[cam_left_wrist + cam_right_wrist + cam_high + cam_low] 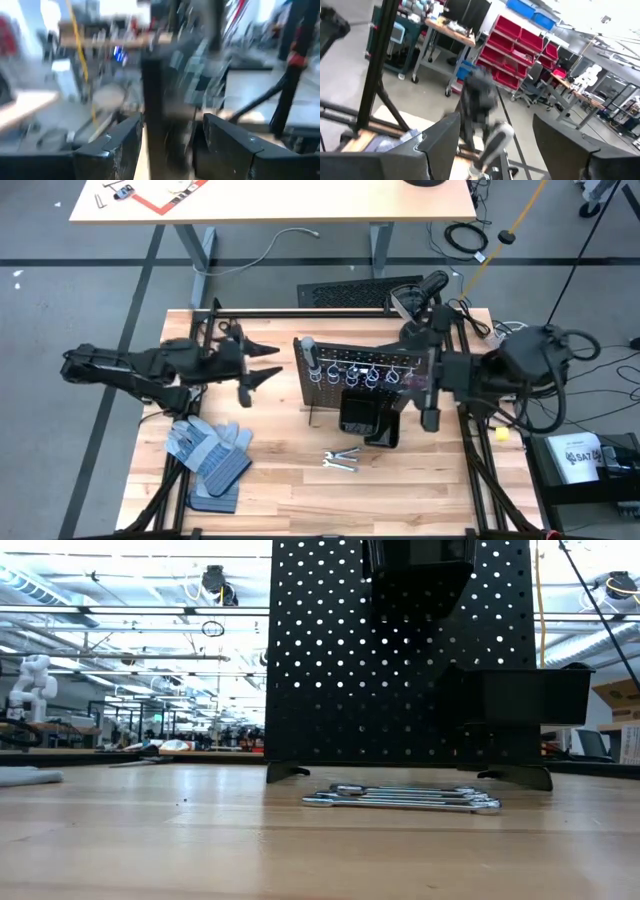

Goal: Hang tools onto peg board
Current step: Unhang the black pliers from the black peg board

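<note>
The peg board [365, 375] stands upright at mid table, seen from the front in the low view [400, 660]. It carries a row of silver rings [365, 373] and a black bin [368, 418]. Silver wrenches [340, 460] lie flat on the wood in front of it [400, 800]. My left gripper [270, 363] hovers level, left of the board, open and pointing at its left edge [155, 110]. My right gripper [422, 375] hangs high over the board's right end, open [492, 145], with nothing between its fingers.
Blue-grey work gloves [210, 452] lie at the near left of the table. A black ribbed mat [360, 292] sits beyond the far edge. Cables and a box [580, 460] crowd the right side. Bare wood lies near the front edge, around the wrenches.
</note>
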`<move>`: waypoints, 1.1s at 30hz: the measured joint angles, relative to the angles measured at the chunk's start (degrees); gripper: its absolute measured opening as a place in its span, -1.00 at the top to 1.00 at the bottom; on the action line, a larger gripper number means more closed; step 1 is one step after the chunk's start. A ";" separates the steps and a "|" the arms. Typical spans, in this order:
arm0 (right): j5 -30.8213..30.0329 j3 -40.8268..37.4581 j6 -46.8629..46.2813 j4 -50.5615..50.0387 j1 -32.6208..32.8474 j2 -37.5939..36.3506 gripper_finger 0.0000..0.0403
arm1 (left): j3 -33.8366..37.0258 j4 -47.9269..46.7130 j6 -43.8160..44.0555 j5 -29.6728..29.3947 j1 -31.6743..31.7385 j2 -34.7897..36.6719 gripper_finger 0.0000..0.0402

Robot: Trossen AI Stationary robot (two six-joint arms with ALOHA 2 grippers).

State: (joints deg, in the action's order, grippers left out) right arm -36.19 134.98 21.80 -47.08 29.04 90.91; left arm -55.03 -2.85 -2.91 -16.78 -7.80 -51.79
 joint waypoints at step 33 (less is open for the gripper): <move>-1.46 0.00 -1.63 -5.50 0.72 -2.25 -0.23 | -67.12 -25.04 -32.72 -24.63 -18.62 -45.62 -0.09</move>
State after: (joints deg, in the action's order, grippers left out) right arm -37.65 134.98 20.17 -52.58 29.76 88.66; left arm -122.16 -27.89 -35.63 -41.40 -26.42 -97.40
